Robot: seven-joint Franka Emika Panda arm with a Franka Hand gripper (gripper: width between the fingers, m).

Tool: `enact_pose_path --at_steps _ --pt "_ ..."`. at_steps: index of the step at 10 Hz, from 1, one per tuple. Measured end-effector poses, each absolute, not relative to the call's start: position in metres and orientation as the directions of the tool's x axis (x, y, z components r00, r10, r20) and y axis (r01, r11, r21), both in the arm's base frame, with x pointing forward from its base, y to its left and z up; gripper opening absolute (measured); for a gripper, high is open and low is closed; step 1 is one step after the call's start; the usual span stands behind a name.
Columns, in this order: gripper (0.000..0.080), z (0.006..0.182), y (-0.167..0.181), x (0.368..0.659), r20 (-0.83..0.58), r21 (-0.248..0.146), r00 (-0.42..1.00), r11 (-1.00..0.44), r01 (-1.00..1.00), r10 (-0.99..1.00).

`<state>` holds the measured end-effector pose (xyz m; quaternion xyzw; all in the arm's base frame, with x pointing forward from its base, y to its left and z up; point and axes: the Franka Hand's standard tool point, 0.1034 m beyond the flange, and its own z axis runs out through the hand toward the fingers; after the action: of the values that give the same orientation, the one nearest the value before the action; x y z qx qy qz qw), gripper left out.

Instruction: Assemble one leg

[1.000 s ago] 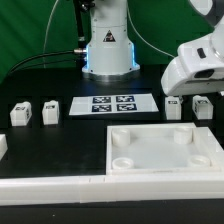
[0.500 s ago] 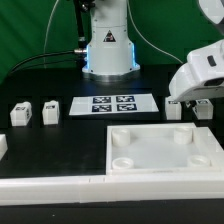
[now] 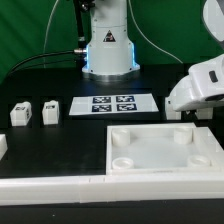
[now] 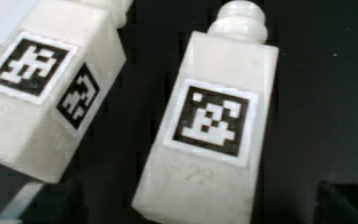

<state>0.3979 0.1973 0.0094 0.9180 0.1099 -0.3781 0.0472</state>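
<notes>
Black tabletop bears tray, marker board and, seemingly, legs.

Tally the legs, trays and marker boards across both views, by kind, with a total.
Legs: 4 (four in the exterior view, two of them also in the wrist view)
Tray: 1
Marker board: 1
Total: 6
</notes>
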Motion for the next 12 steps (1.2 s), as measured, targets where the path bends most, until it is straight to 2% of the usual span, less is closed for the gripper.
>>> enact_pose_path --at_steps 9,10,11,12 --pt "0.0640 0.004 0.191 0.388 -0.718 0.020 0.681 -0.974 0.227 0.144" --pt "0.0482 0.004 0.192 0.388 -0.718 0.020 0.681 -0.974 0.227 0.144" --pt "0.0290 0.004 0.192 0.388 -0.718 0.020 0.681 -0.973 0.228 0.145" --pt "0.0290 0.004 0.192 0.388 -0.718 0.020 0.681 -0.973 0.228 0.145"
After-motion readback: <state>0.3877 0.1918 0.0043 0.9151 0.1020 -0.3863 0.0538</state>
